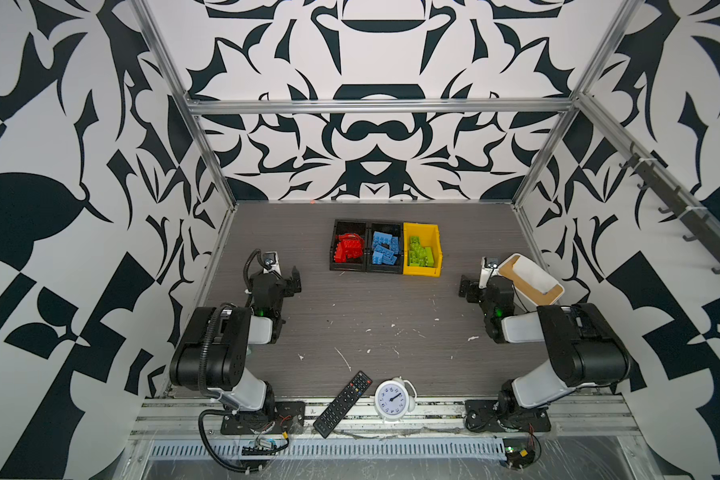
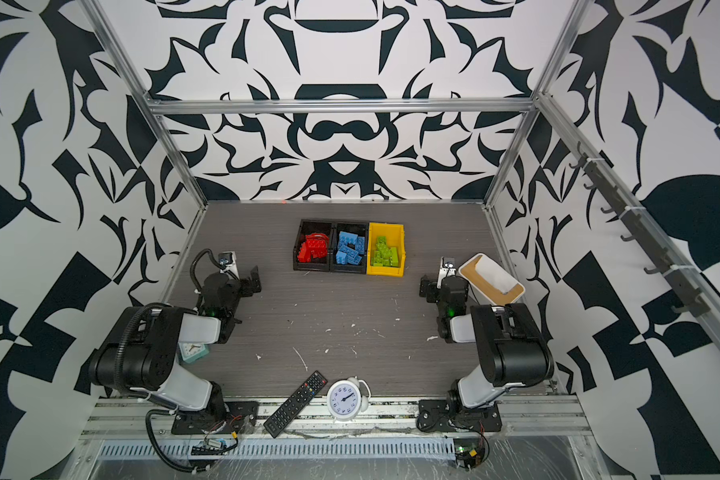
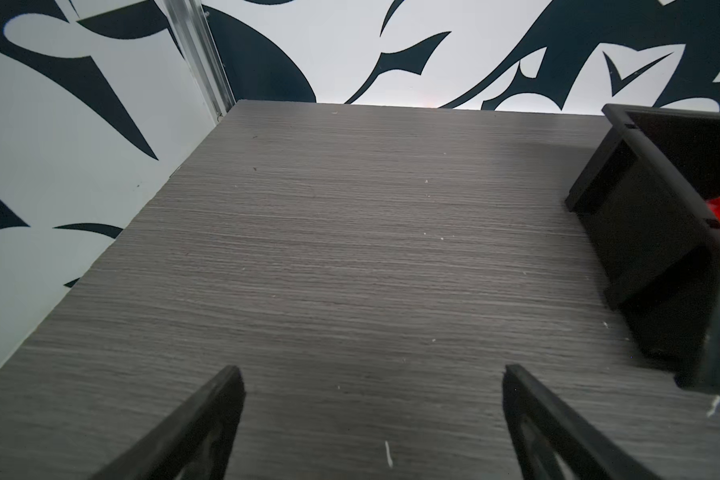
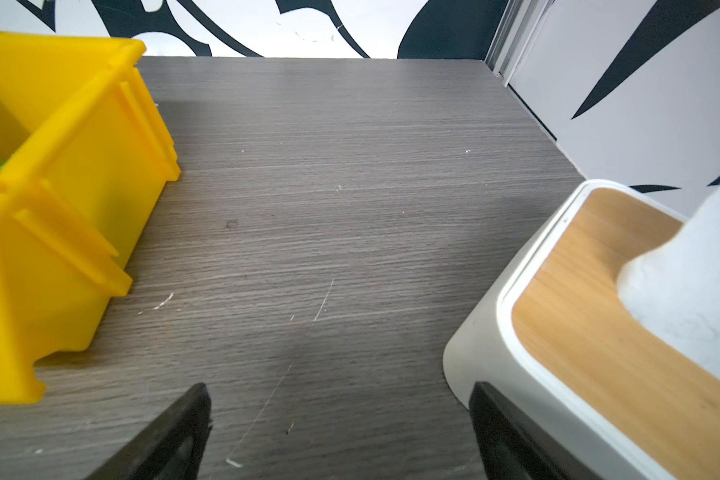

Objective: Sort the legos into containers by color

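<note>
Legos [image 1: 384, 249] fill three containers [image 1: 385, 269] in a row at the back middle of the table [image 1: 350, 332]: red legos [image 1: 347, 248] in the left black bin [image 1: 350, 268], blue legos [image 2: 350, 249] in the middle black bin [image 2: 349, 269], and green legos [image 1: 421, 252] in the yellow bin [image 1: 422, 271], each heap too overlapped for an exact count. Of the two grippers, the left gripper [image 3: 371, 374] sits well left of the bins, jaws spread wide with nothing between them. The right gripper [image 4: 337, 390], just beside one white box [image 1: 509, 266], is equally wide apart and empty.
</note>
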{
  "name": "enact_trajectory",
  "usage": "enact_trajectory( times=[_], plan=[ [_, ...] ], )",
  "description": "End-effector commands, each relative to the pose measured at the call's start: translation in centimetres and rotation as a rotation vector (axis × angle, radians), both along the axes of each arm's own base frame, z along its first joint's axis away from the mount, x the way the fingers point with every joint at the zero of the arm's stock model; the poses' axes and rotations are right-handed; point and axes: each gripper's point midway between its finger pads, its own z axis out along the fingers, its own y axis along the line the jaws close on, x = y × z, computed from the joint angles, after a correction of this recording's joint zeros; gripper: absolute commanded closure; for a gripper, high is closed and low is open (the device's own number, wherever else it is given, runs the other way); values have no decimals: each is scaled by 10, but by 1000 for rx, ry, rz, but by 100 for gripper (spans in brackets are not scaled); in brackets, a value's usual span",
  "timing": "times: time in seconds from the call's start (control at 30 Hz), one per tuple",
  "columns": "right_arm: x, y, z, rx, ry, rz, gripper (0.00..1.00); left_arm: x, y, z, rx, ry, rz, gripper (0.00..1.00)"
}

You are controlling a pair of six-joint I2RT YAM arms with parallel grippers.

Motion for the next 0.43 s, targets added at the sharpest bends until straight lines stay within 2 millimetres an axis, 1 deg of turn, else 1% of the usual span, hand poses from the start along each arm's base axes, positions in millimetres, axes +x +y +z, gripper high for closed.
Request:
enact_trajectory(
  times=[0.0,0.4],
  plan=[
    [9,2,20,12,-73,3,1,1,0,1,13,-2,2,1],
    [8,2,19,12,-70,3,1,1,-2,0,11,5,-12,1]
  ],
)
